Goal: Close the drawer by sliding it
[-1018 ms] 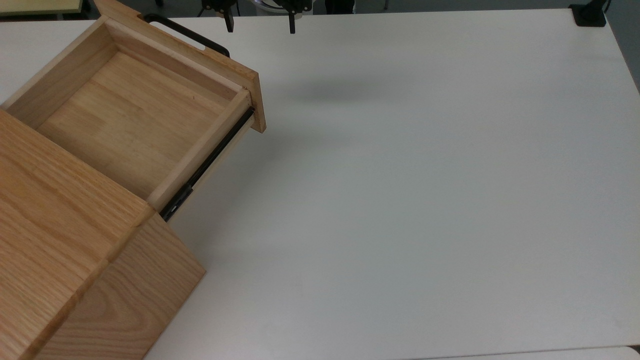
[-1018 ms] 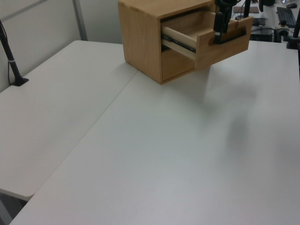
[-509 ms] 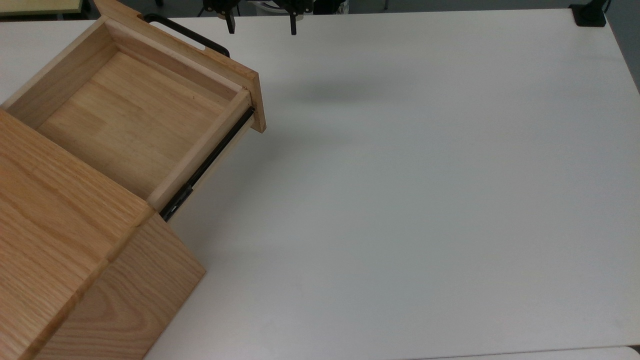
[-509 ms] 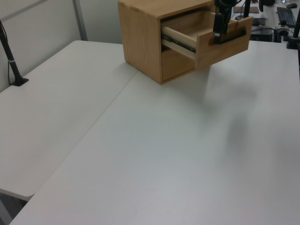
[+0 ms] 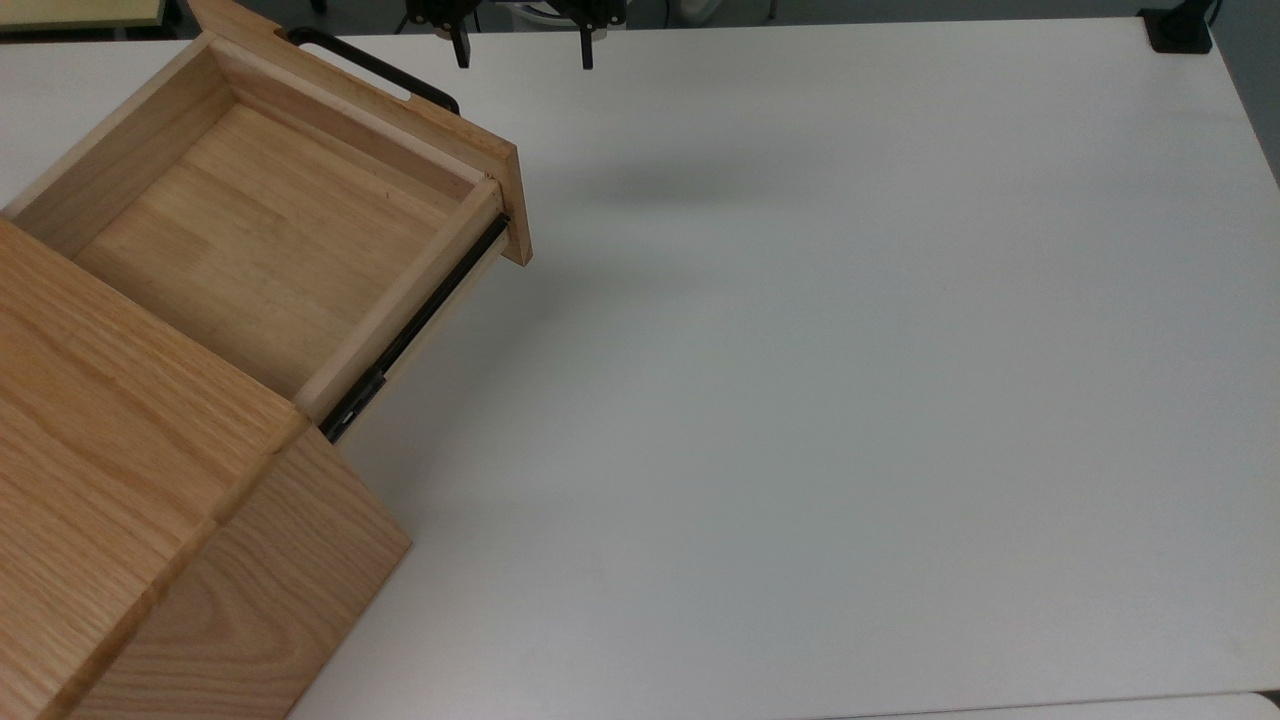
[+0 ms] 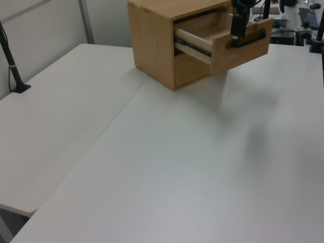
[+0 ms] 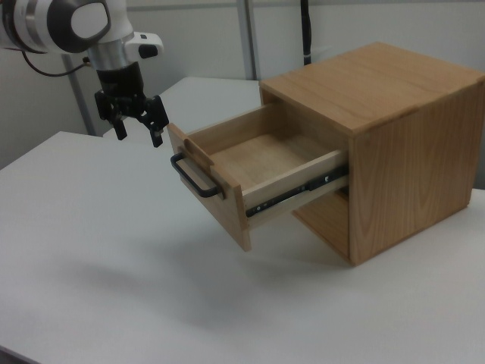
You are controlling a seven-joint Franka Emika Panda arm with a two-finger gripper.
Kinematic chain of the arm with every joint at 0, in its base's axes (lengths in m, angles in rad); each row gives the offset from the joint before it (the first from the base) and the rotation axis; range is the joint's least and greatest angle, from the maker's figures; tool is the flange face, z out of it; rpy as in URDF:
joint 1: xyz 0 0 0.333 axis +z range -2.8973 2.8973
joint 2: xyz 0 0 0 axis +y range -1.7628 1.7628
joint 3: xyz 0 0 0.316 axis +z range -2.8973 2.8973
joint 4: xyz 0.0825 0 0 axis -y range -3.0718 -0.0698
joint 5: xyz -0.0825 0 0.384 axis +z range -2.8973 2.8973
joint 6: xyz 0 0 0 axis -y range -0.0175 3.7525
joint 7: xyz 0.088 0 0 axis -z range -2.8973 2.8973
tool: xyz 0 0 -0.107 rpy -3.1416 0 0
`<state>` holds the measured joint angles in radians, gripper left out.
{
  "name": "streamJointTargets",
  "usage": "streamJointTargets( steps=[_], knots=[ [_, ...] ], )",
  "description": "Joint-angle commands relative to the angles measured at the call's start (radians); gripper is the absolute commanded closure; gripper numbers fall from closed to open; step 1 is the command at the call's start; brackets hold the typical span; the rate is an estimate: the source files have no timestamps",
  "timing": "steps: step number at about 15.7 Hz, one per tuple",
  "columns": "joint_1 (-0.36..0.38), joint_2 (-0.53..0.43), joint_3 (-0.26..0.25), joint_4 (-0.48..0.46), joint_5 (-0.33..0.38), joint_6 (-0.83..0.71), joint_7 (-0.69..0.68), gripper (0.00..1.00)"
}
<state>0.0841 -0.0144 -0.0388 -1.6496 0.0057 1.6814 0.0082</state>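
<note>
Gripper (image 7: 139, 126) hangs in the air in front of the drawer's front panel, fingers spread apart and holding nothing, near the panel's upper edge but not touching it in the right view; in the top view it sits at the frame's upper edge (image 5: 521, 48), just beyond the handle.

Desk (image 5: 850, 350): white, bare around the work.

Cabinet (image 7: 402, 144): oak body standing on the desk, stationary, with an open space beneath the drawer.

Drawer (image 7: 250, 163): pulled well out of the cabinet on its black side rail (image 5: 420, 325), interior empty. Task not yet begun, by this evidence.

Handle (image 7: 195, 179): black bar across the front panel, unobstructed.

Recommendation for the step in hand: bring the gripper down to the panel's mid-height, set it flat against the wood near the centre, and push straight along the rail line. An off-centre push would likely skew the drawer or shift the cabinet on the desk.
</note>
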Motion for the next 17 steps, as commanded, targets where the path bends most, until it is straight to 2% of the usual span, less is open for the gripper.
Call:
streamJointTargets(
  steps=[1,3,6,8,10,11,12,13,14,15,17],
  knots=[
    [0.000,0.001,-0.010,0.016,0.010,-0.069,-0.201,0.00],
    [-0.004,-0.001,-0.012,0.017,0.011,-0.115,-0.316,0.00],
    [-0.003,-0.015,-0.001,0.021,-0.001,-0.172,-0.292,0.00],
    [-0.010,-0.028,-0.001,0.011,-0.001,-0.184,-0.217,0.00],
    [-0.041,-0.033,-0.003,-0.012,-0.001,-0.175,-0.079,0.01],
    [-0.058,-0.033,-0.004,-0.012,-0.001,-0.172,-0.013,0.09],
    [-0.073,-0.033,-0.004,-0.012,-0.001,-0.172,0.034,0.11],
    [-0.090,-0.033,-0.004,-0.013,-0.001,-0.170,0.064,0.17],
    [-0.102,-0.033,-0.007,-0.016,0.000,-0.170,0.075,0.19],
    [-0.112,-0.033,-0.009,-0.027,-0.001,-0.170,0.087,0.28],
    [-0.132,-0.036,-0.009,-0.051,-0.001,-0.167,0.104,0.40]
  ],
)
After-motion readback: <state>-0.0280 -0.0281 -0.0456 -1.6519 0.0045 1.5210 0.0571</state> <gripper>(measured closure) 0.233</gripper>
